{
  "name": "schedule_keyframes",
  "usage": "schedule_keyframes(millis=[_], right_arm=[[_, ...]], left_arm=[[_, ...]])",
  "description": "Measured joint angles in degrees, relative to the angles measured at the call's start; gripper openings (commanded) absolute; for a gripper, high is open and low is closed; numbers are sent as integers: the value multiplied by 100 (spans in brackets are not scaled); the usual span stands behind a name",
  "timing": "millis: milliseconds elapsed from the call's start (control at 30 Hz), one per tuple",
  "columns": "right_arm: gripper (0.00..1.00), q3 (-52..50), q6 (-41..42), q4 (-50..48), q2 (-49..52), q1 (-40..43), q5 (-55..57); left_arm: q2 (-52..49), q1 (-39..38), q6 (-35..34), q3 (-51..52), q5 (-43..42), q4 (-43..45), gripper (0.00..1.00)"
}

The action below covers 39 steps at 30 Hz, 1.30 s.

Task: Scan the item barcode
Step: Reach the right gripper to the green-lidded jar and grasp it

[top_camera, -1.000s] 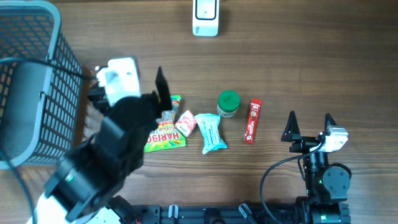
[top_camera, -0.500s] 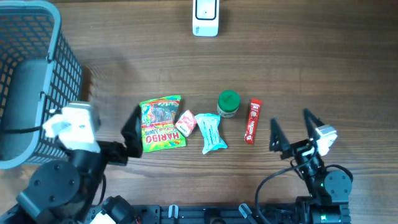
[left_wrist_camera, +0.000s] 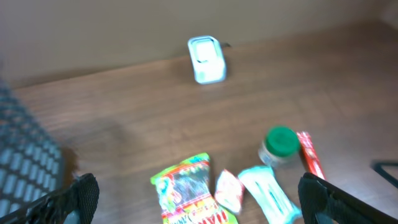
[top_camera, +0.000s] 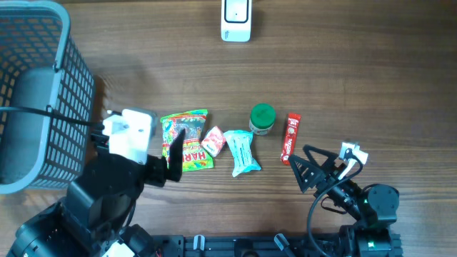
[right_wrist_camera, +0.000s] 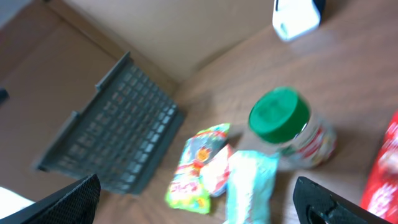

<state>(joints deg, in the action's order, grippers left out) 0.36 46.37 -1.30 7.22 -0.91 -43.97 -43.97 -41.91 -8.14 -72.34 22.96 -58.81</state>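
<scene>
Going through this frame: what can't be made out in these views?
Barcodes: none readable; overhead too small, wrist views blurred.
Haribo bag: overhead, a finger of the left gripper covers its lower-left part.
Red stick pack: right wrist, cut by the right edge.
Basket: overhead, cut by the left edge.

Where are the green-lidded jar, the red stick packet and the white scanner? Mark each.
green-lidded jar (top_camera: 262,114): overhead view, on its green lid.
red stick packet (top_camera: 290,138): overhead view, middle of the wrapper.
white scanner (top_camera: 236,18): overhead view, centre of its top face.
</scene>
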Motion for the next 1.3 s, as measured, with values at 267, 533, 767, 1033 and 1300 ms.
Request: schedule_keyframes(millis=[267, 533, 767, 1033, 1300], right_arm=[[99, 66, 476, -116, 98, 0, -708], [100, 1541, -605, 2194, 938, -15, -328], [99, 4159, -1873, 4293, 3401, -1298, 2009], [100, 5939, -1370, 5788, 6867, -2343, 3156], [100, 6153, -1102, 5711, 8509, -2409, 3115]], left_arm=[[4, 0, 192, 2, -579, -588, 100], [4, 0, 208, 2, -824, -595, 100], [4, 0, 210, 9, -876, -645, 100], [4, 0, 210, 13, -916, -863, 100], [4, 0, 210, 13, -918, -925, 100]])
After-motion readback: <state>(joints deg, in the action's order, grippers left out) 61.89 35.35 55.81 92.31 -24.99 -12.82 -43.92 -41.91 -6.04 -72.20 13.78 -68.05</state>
